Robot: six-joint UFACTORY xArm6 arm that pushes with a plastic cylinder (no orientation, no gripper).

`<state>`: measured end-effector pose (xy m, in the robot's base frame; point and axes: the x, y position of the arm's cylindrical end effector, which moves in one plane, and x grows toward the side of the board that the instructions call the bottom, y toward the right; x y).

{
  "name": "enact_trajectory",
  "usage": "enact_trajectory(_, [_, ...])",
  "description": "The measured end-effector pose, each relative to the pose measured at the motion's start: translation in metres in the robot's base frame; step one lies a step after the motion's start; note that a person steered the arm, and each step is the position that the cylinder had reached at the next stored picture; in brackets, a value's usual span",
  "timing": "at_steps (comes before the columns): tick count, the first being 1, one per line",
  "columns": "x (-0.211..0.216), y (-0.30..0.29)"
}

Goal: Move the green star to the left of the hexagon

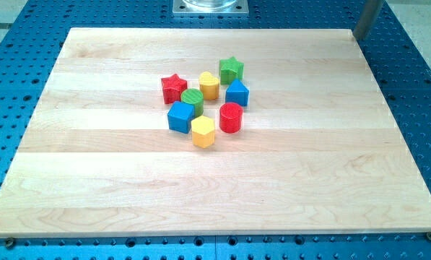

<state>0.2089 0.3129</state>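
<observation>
The green star (231, 70) sits at the top right of a tight cluster of blocks near the board's middle. The yellow hexagon (203, 131) is at the cluster's bottom, below and left of the star. Between them lie a yellow heart (209, 85), a blue house-shaped block (237, 93), a green cylinder (192, 100) and a red cylinder (230, 117). My tip (359, 37) is at the board's top right corner, far from all blocks and touching none.
A red star (174, 88) is at the cluster's left and a blue cube (180, 117) sits just up-left of the hexagon. The wooden board (92, 180) rests on a blue perforated table. A metal mount (210, 6) shows at the view's top.
</observation>
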Motion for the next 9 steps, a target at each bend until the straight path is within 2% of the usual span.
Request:
enact_trajectory(3, [0.0,-0.018])
enact_trajectory(4, [0.0,-0.039])
enact_trajectory(5, [0.0,-0.083])
enact_trajectory(7, [0.001,-0.086])
enact_trajectory(8, [0.029,-0.09])
enact_trajectory(9, [0.101,-0.089])
